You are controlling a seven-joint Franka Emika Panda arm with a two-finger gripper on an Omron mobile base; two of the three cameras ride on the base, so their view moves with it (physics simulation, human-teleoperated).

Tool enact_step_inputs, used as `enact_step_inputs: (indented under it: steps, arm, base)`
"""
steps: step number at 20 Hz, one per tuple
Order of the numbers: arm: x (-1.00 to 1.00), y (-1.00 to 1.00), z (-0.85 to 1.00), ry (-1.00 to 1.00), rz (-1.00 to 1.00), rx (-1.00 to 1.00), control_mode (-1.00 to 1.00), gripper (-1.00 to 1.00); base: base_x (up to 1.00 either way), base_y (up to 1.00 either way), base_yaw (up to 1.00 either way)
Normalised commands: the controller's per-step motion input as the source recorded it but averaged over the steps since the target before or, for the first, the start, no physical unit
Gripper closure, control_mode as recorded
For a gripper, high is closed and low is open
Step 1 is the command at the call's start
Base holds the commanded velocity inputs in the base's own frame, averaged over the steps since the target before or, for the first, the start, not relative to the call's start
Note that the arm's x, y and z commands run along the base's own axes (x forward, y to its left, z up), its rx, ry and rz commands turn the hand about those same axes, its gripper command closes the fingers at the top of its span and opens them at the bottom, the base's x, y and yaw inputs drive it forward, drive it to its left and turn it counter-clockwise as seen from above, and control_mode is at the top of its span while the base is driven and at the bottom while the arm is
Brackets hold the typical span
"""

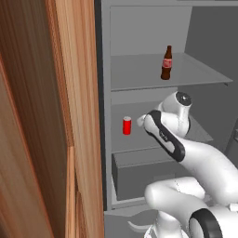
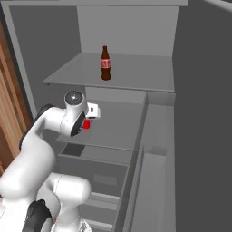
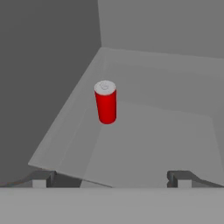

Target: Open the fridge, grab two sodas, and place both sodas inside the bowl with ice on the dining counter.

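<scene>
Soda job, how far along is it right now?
Done: the fridge stands open. In hand: the open gripper faces the upright red can on the middle shelf, not touching it. Left: grab the can and the brown bottle on the shelf above, then carry both to the bowl.

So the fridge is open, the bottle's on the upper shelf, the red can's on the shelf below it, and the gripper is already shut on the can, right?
Not quite. The gripper is open and short of the can; the hand view shows clear shelf between them. The rest holds: the fridge is open, the bottle stands on the upper shelf, the can on the one below.
</scene>
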Motion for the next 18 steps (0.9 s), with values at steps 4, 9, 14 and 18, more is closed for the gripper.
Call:
enact_step_inputs:
  steps: [4, 9, 14, 18]
  arm:
    - [0.5, 0.21, 0.0, 0.02, 0.0, 0.0, -1.0, -1.0]
    - [0.45, 0.26, 0.0, 0.02, 0.0, 0.0, -1.0, -1.0]
    - [0.35, 0.13, 0.0, 0.0, 0.0, 0.0, -1.0, -1.0]
    - [0.3, 0.03, 0.0, 0.0, 0.0, 0.0, -1.0, -1.0]
  base:
    - [0.0, 0.0, 0.0]
    - [0.0, 0.0, 0.0]
    - [0.0, 0.0, 0.0]
    - [0.0, 0.0, 0.0]
